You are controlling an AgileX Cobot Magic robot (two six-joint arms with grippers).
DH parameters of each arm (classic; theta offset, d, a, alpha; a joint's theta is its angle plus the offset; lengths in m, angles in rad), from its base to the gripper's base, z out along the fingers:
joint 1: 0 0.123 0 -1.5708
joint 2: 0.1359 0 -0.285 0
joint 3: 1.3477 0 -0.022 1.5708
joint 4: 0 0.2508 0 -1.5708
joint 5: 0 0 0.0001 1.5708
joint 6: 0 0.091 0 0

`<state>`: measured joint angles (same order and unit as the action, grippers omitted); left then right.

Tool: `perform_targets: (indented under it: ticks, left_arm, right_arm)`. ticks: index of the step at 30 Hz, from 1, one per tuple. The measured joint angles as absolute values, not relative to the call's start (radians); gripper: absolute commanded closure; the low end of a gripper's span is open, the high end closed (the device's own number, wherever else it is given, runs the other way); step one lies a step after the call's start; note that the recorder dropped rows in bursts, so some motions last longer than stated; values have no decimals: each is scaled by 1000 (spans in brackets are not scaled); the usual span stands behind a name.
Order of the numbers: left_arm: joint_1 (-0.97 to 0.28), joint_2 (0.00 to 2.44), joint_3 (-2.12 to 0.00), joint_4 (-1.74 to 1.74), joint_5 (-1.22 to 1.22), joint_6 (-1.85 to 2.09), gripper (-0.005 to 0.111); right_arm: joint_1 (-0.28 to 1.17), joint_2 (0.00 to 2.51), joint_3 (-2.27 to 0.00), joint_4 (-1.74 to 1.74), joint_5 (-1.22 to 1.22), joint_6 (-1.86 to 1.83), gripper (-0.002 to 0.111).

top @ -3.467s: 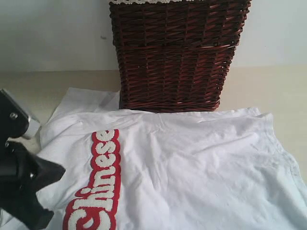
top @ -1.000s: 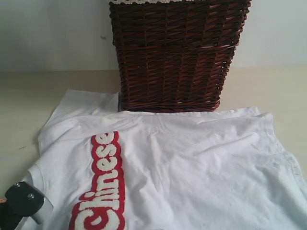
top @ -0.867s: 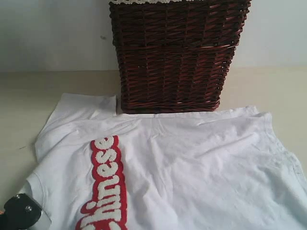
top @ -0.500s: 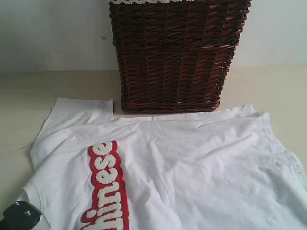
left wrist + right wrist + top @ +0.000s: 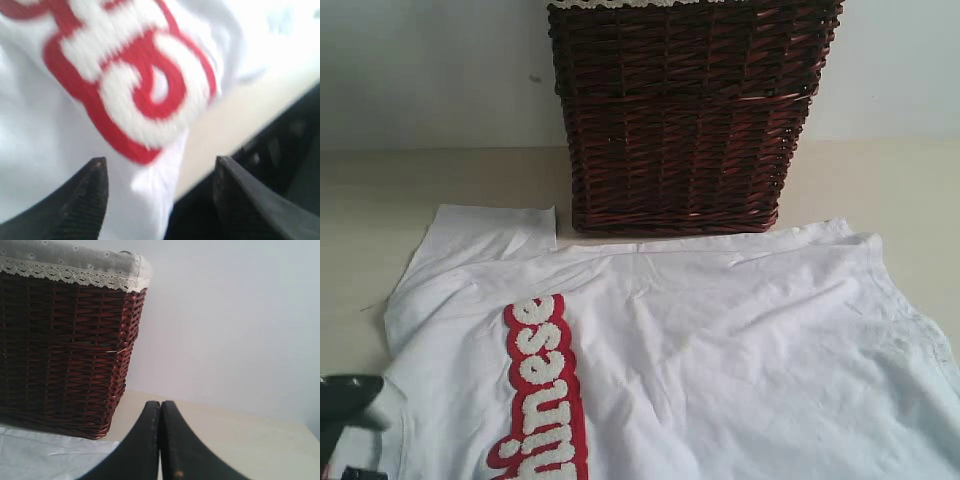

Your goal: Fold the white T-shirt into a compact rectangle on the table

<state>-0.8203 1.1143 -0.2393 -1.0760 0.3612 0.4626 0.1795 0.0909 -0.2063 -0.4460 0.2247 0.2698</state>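
The wicker basket (image 5: 680, 120) is sitting just beyond the white T-shirt (image 5: 720, 350) on the table (image 5: 440, 180). The left tool (image 5: 160, 161) is hovering released over the lettering (image 5: 135, 85), and the right tool (image 5: 160, 405) is hanging clenched, empty.

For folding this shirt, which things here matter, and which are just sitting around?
For the job:
white T-shirt
table

Just sitting there:
wicker basket
lace-trimmed liner in the basket
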Motion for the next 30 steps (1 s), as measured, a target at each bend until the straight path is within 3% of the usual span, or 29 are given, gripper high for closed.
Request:
perform_targets:
  ticks: [1, 3, 4, 9, 13, 22, 30]
  left_arm:
    - [-820, 1114, -239, -1128, 251, 463, 76]
    - [-820, 1114, -239, -1200, 119, 458, 103]
    - [-820, 1114, -239, -1220, 83, 453, 106]
    - [-806, 1114, -239, -1260, -191, 349, 107]
    - [-699, 1185, -254, -1228, -311, 309, 107]
    - [-638, 1464, -501, -855, -272, 306, 107]
    - [-638, 1608, -564, -685, -253, 310, 107]
  right_arm:
    - [179, 91, -206, -446, 225, 270, 108]
    - [179, 91, -206, -446, 225, 270, 108]
    - [179, 91, -206, -446, 225, 270, 108]
    - [179, 91, -206, -446, 225, 270, 108]
    - [179, 91, -206, -446, 225, 270, 108]
    - [179, 91, -206, -446, 225, 270, 108]
    - [179, 91, -206, -446, 225, 270, 108]
